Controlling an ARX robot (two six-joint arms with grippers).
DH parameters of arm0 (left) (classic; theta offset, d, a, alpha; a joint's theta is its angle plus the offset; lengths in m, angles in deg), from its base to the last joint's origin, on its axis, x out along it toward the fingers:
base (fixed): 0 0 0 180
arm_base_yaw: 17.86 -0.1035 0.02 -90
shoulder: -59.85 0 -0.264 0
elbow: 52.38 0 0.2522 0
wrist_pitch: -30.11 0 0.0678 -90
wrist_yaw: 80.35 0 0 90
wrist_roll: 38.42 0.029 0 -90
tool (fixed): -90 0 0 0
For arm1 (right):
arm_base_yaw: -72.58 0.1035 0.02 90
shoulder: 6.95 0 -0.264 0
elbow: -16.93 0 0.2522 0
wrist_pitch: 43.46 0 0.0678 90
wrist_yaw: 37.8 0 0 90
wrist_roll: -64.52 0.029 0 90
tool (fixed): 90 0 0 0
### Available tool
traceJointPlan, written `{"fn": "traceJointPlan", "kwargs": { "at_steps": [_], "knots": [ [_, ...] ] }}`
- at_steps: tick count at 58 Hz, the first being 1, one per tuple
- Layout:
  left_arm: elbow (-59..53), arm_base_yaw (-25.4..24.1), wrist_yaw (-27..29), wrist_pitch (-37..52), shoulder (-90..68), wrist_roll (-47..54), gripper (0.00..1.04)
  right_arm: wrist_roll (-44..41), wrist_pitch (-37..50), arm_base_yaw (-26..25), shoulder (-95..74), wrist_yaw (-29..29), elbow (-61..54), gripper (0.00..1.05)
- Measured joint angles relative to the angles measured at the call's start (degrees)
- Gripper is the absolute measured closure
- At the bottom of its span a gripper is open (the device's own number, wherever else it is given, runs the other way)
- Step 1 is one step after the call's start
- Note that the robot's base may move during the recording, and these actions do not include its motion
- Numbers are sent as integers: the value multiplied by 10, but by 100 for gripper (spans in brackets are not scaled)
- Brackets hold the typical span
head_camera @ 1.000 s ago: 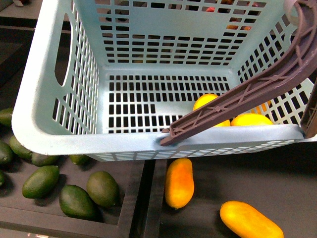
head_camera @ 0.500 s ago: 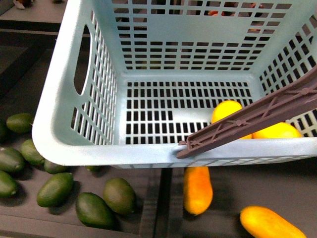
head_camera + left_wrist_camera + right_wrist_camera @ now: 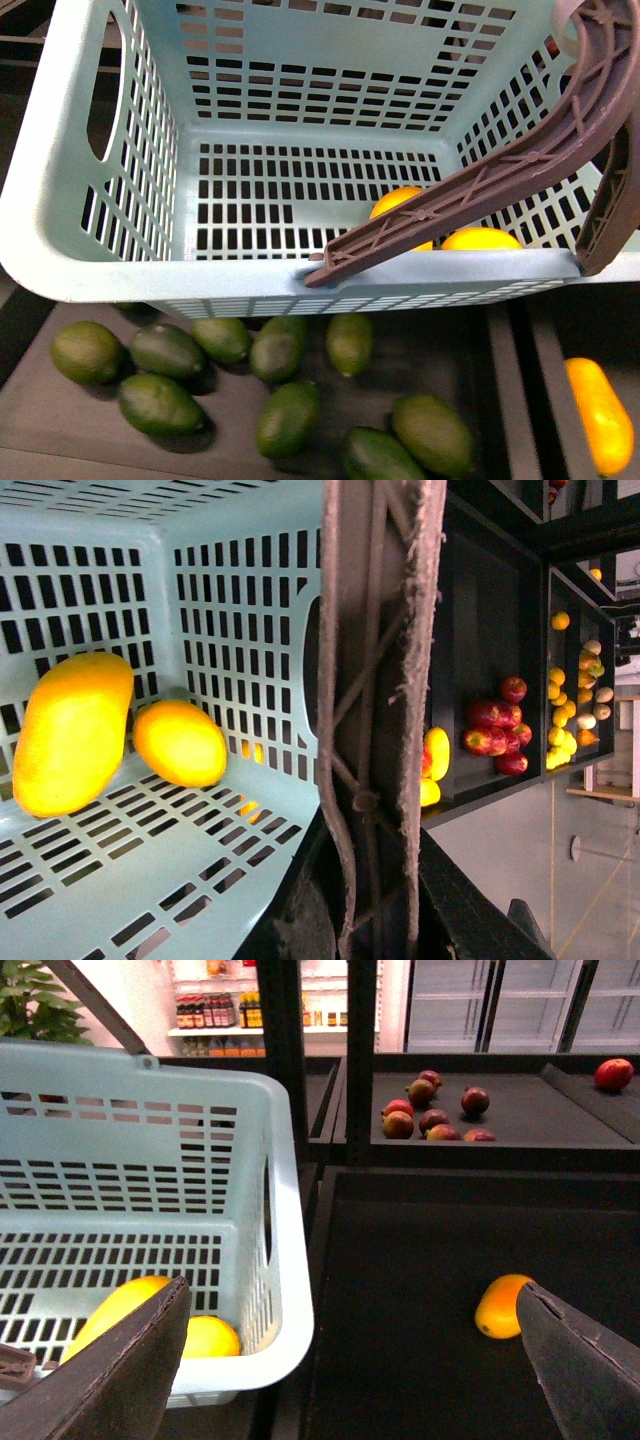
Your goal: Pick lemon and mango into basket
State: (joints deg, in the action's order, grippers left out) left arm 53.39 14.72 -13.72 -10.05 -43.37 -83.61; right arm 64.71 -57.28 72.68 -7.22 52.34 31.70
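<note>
The aqua basket (image 3: 300, 285) hangs above the shelf and fills the upper front view. Its brown handle (image 3: 480, 200) crosses the right corner. In the left wrist view my left gripper (image 3: 370, 880) is shut on the handle (image 3: 375, 680), which runs up between the dark jaws. Inside lie the long mango (image 3: 72, 730) and the smaller lemon (image 3: 180, 742). From the front the mango (image 3: 400, 205) and lemon (image 3: 482, 240) are half hidden by handle and rim. My right gripper (image 3: 350, 1360) is open beside the basket (image 3: 290, 1260), over a dark tray and holding nothing.
Several dark green oval fruits (image 3: 285, 415) lie in the black tray under the basket. A loose orange mango (image 3: 600, 415) lies in the neighbouring tray and appears again by my right finger (image 3: 503, 1307). Red apples (image 3: 430, 1115) sit on a farther shelf.
In the front view the shelf has slid to the right under the basket. Green fruits now lie beneath it, and only one loose mango remains at the right edge. Both fruits stay inside.
</note>
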Motion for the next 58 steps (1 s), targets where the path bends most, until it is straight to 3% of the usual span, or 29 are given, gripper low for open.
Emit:
{"fn": "traceJointPlan", "kwargs": {
  "at_steps": [43,58],
  "knots": [
    [0,0,-10,0,0,-4,97,0,0,0,0,-4,0,9],
    [0,-9,9,0,0,7,97,0,0,-1,1,-4,0,9]
  ]
}}
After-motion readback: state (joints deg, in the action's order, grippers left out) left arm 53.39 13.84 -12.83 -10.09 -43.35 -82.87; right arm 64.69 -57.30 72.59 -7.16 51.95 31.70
